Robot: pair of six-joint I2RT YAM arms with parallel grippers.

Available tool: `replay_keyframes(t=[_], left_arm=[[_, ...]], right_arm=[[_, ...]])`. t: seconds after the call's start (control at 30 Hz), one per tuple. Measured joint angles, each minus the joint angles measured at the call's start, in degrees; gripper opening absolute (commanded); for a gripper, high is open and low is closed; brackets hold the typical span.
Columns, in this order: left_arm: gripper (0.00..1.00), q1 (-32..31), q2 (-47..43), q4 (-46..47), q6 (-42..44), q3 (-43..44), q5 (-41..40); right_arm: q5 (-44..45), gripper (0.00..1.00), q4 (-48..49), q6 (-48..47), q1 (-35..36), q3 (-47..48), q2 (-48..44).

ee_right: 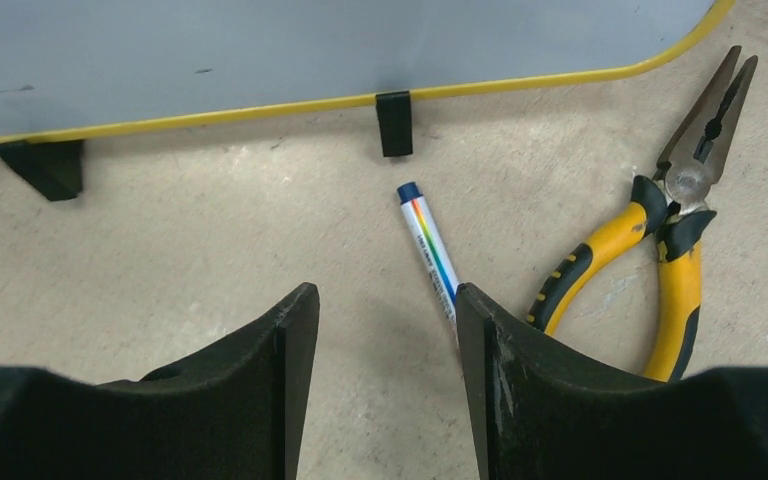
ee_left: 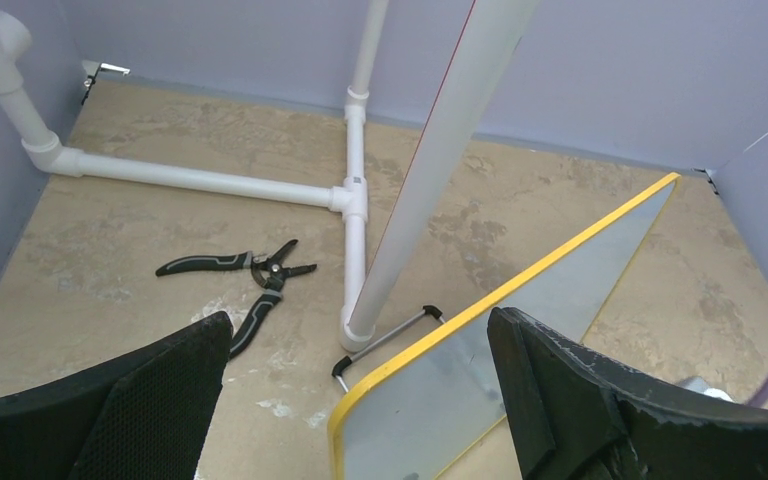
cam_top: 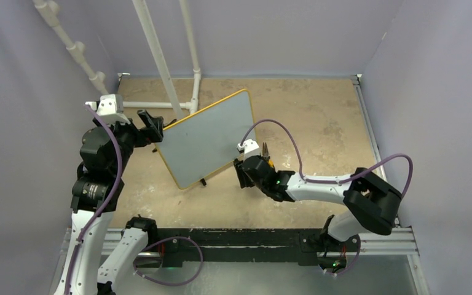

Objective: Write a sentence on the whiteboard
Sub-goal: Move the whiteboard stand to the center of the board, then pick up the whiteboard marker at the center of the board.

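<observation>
Top external shows the whiteboard (cam_top: 206,138) skewed in the middle of the surface (cam_top: 319,123), one yellow-framed corner toward my left arm. My left jaws are spread wide with that corner between them; I cannot tell whether they touch it. Black pliers (ee_left: 250,275) lie beyond, near the white pipe frame (ee_left: 355,180). My right jaws, half open and closing, hang over a blue-tipped marker (ee_right: 430,245) lying near the board's black feet (ee_right: 394,122), with yellow pliers (ee_right: 675,240) just beside it.
</observation>
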Motion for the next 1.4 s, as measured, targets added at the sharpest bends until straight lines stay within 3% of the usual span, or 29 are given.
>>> replay_keyframes(t=[0.33, 0.57, 0.67, 0.8, 0.97, 1.1, 1.4], left_arm=[[0.99, 0.0, 0.1, -2.2, 0.6, 1.3, 2.2], [0.94, -0.3, 1.8, -2.6, 2.8, 1.7, 4.3], [0.92, -1.9, 3.5, -3.4, 3.6, 2.7, 4.9], [0.90, -4.8, 6.8, -3.7, 4.5, 5.7, 5.7], [0.88, -7.1, 10.0, -2.2, 3.8, 7.1, 9.9], [0.88, -10.2, 12.2, 0.4, 2.1, 7.1, 14.3], [0.86, -18.7, 12.9, 14.3, -4.4, 0.0, 23.6]], right_arm=[[0.2, 0.48, -4.4, -0.8, -2.3, 6.2, 8.3], [0.3, 0.39, -6.1, -0.7, -4.1, 6.9, 10.7], [0.1, 0.28, -6.2, -0.7, -4.8, 7.5, 11.6], [-0.5, 0.00, -6.0, -0.8, -4.9, 7.8, 12.0], [-1.6, 0.00, -7.3, -0.3, -4.9, 7.8, 11.0], [-2.3, 0.00, -10.6, 0.8, -4.9, 7.2, 4.1], [-3.8, 0.00, -11.2, 3.2, -4.9, 6.9, -25.4]])
